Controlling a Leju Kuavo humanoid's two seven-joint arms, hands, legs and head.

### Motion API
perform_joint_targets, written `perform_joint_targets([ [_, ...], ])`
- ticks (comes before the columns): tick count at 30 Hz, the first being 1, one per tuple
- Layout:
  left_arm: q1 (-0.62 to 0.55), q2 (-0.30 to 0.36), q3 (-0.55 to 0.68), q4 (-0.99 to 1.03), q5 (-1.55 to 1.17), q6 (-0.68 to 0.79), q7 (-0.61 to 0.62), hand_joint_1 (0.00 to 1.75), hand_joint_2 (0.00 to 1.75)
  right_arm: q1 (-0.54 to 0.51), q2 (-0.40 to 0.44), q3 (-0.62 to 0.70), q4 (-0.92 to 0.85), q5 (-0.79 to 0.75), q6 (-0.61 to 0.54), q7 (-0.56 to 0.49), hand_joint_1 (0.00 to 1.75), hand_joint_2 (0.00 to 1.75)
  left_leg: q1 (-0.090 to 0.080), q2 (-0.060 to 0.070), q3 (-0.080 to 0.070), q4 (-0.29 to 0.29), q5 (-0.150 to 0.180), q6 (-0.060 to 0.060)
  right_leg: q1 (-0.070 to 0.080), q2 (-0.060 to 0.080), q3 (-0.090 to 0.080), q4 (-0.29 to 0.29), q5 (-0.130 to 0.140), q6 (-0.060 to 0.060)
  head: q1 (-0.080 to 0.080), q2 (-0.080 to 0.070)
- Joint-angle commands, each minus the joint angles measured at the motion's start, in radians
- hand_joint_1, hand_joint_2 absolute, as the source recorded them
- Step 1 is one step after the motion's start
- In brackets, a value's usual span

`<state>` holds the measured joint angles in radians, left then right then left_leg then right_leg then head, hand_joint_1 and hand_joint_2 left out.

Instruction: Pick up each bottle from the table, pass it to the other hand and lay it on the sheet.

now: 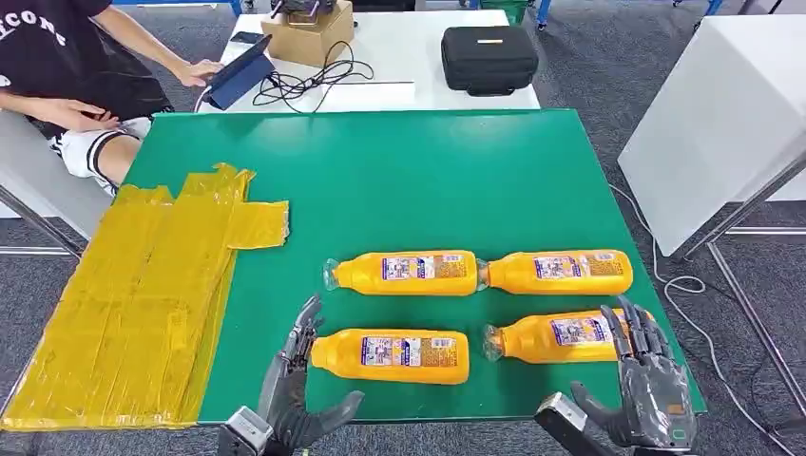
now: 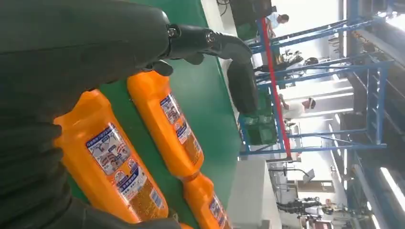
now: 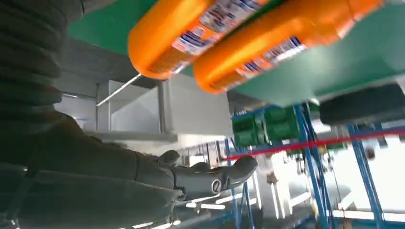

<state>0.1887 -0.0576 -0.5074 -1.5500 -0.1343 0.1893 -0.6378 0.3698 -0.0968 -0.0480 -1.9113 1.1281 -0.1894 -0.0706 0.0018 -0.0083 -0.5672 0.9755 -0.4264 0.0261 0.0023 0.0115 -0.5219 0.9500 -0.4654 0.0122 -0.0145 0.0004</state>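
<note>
1. A yellow sheet (image 1: 133, 294) is spread bare on the green table (image 1: 399, 171).
2. The left hand (image 1: 297, 385) is held released beside the near-left bottle (image 1: 390, 355); four bottles are lying untouched.
3. The right hand (image 1: 644, 375), released, is poised at the near-right bottle (image 1: 556, 337), which could be nudged and rolled off the edge.
</note>
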Motion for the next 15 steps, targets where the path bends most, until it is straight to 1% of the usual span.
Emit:
perform_joint_targets([
  [1, -0.083, -0.037, 0.055, 0.143, 0.019, -0.063, 0.002, 0.0, 1.75, -0.168, -0.254, -0.042, 0.277, -0.127, 0.133, -0.002, 0.0, 1.75, 0.0, 0.001, 0.003, -0.001, 0.0, 0.0, 0.0, 0.0, 0.003, -0.003, 0.001, 0.002, 0.0, 0.0],
  [2, -0.086, -0.038, 0.055, 0.151, 0.019, -0.07, -0.001, 0.0, 1.75, -0.175, -0.273, -0.038, 0.29, -0.127, 0.13, -0.001, 0.0, 1.75, 0.001, 0.001, 0.004, -0.001, 0.0, 0.0, 0.0, -0.001, 0.005, -0.004, 0.001, 0.002, 0.0, 0.0],
  [5, -0.097, -0.04, 0.051, 0.17, 0.024, -0.092, -0.007, 0.0, 1.75, -0.199, -0.289, 0.001, 0.323, -0.134, 0.146, -0.008, 0.0, 1.75, -0.001, 0.001, 0.003, -0.001, 0.001, 0.001, -0.002, 0.0, 0.004, -0.002, 0.001, 0.002, 0.001, 0.0],
  [6, -0.101, -0.041, 0.051, 0.176, 0.024, -0.096, -0.008, 0.0, 1.75, -0.203, -0.29, 0.017, 0.33, -0.131, 0.149, -0.006, 0.0, 1.75, -0.001, 0.002, 0.005, -0.001, 0.0, 0.001, -0.002, 0.0, 0.005, -0.003, 0.001, 0.002, 0.0, 0.0],
  [7, -0.104, -0.041, 0.05, 0.179, 0.025, -0.099, -0.008, 0.0, 1.75, -0.205, -0.29, 0.022, 0.333, -0.13, 0.149, -0.005, 0.0, 1.75, -0.002, 0.001, 0.003, -0.001, 0.001, 0.001, -0.003, 0.0, 0.003, -0.002, 0.001, 0.001, 0.0, 0.0],
  [8, -0.105, -0.043, 0.05, 0.18, 0.025, -0.099, -0.008, 0.0, 1.75, -0.206, -0.287, 0.027, 0.335, -0.128, 0.15, -0.003, 0.0, 1.75, -0.001, 0.002, 0.006, -0.001, 0.0, 0.001, -0.002, 0.0, 0.006, -0.004, 0.0, 0.002, 0.0, 0.0],
  [13, -0.105, -0.043, 0.05, 0.18, 0.025, -0.099, -0.008, 0.0, 1.75, -0.206, -0.287, 0.027, 0.335, -0.128, 0.15, -0.003, 0.0, 1.75, -0.002, 0.0, 0.003, 0.0, 0.0, 0.001, -0.002, 0.0, 0.003, -0.002, 0.001, 0.001, 0.0, 0.0],
  [15, -0.109, -0.042, 0.046, 0.186, 0.025, -0.107, -0.008, 0.0, 1.75, -0.208, -0.285, 0.049, 0.336, -0.113, 0.141, -0.006, 0.0, 1.75, -0.001, 0.001, 0.006, -0.001, -0.001, 0.0, -0.001, 0.0, 0.007, -0.003, 0.0, 0.002, 0.0, 0.0],
])
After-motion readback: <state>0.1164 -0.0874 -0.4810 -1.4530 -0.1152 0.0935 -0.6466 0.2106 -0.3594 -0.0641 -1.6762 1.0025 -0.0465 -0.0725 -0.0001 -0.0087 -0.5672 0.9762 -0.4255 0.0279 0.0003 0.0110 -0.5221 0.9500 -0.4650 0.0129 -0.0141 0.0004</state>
